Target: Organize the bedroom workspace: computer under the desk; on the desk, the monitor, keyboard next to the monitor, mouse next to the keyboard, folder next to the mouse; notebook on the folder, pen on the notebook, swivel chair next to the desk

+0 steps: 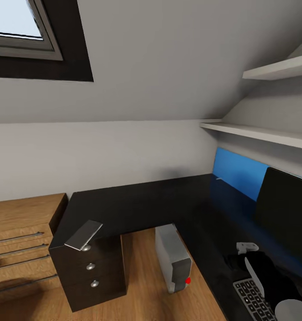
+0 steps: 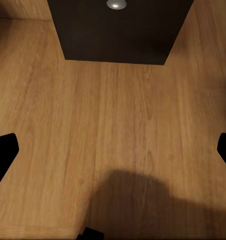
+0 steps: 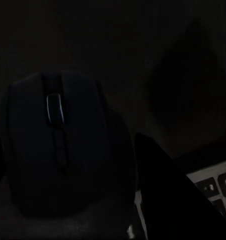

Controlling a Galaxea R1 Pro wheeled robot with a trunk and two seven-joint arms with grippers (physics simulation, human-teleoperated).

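Observation:
The glossy black L-shaped desk [image 1: 137,203] fills the middle of the head view, its drawer unit [image 1: 91,272] at the near left. The grey computer [image 1: 171,258] stands on the floor at the desk's inner edge. On the desk's right wing are the black monitor [image 1: 284,209] and, nearer, the keyboard [image 1: 253,299]. My right gripper [image 1: 240,259] hovers low over the desktop just beyond the keyboard, shut on the dark mouse [image 3: 58,150]; one finger [image 3: 163,200] presses its side, and the keyboard's keys [image 3: 213,187] show beside it. My left gripper [image 2: 113,155] is open over the wood floor.
A low oak chest [image 1: 22,236] stands left of the desk. A thin grey flat item [image 1: 83,235] lies on the desk corner above the drawers. A bright blue panel [image 1: 235,174] runs along the wall behind the monitor. Two white shelves [image 1: 262,133] hang above. A drawer knob [image 2: 116,4] faces the left gripper.

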